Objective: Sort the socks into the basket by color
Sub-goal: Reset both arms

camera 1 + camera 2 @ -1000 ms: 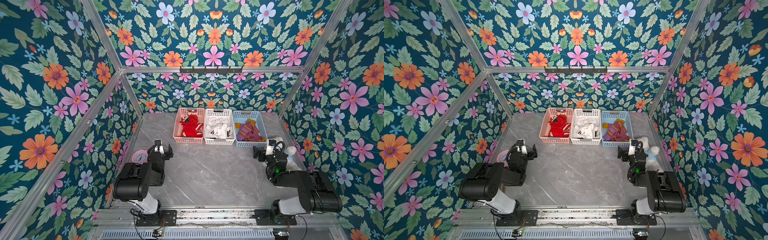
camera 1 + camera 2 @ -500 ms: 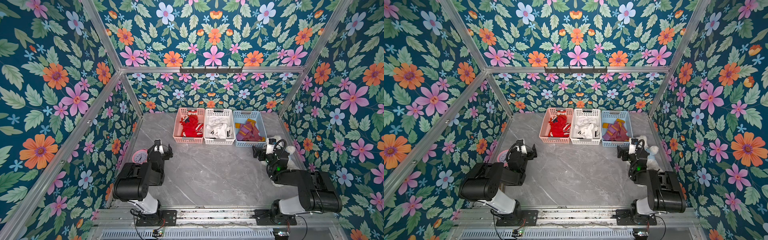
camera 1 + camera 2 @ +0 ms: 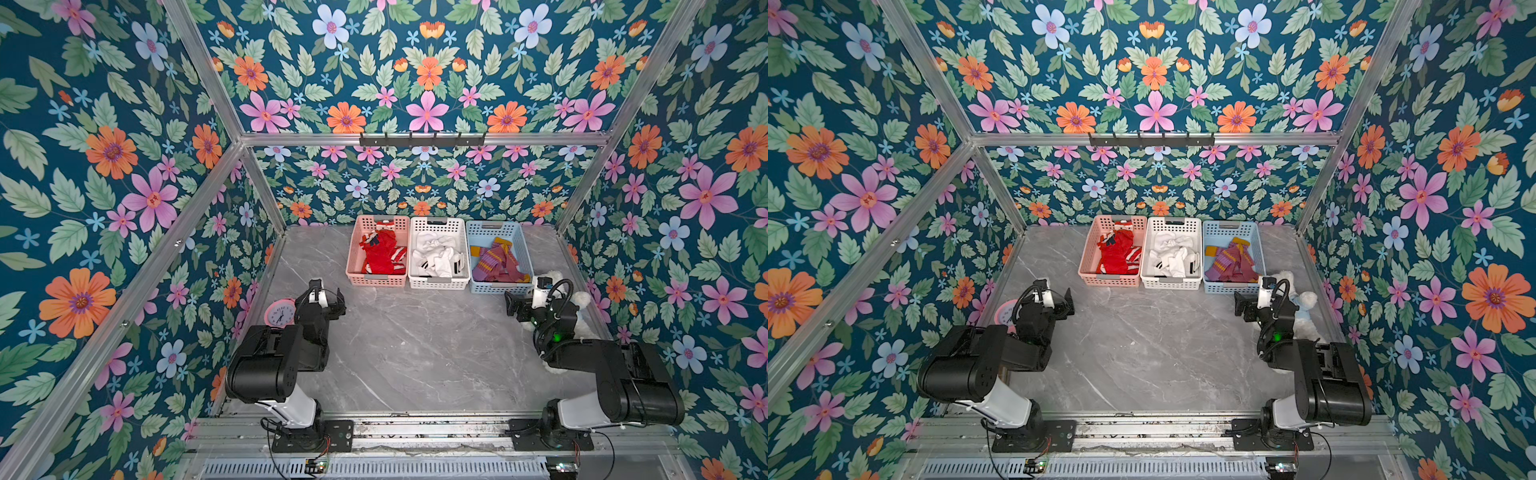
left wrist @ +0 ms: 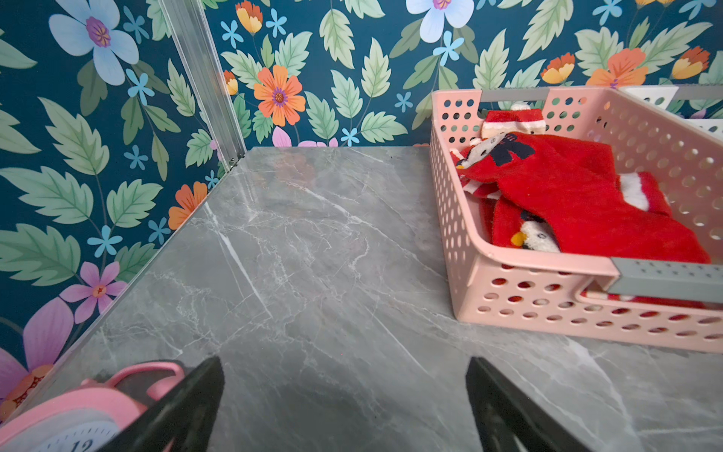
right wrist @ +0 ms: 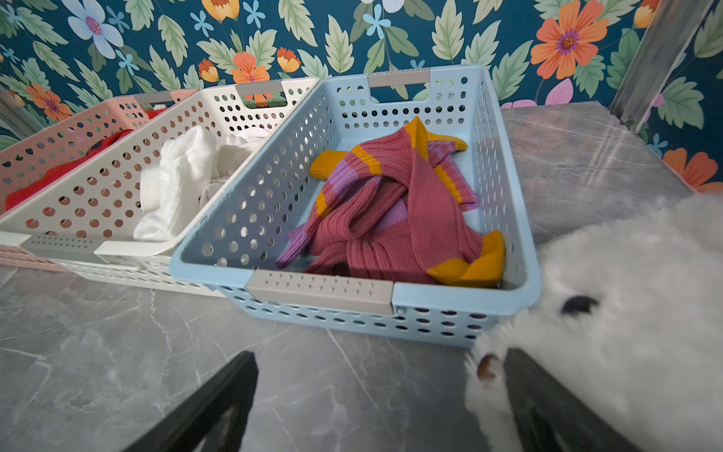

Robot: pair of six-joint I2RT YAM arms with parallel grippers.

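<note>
Red socks [image 3: 384,252] lie in the far pink basket [image 3: 376,284], white socks [image 3: 436,257] in the white basket [image 3: 438,285] beside it, maroon socks [image 3: 498,264] in the blue basket [image 3: 494,288], rightmost. The left gripper [image 4: 344,375] and right gripper [image 5: 379,371] gape wide, holding nothing.

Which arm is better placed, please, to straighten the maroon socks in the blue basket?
Right. The open right pincer sits just before the blue basket holding the maroon socks, beside the white plush bear; the left pincer faces the pink basket, two baskets away.
</note>
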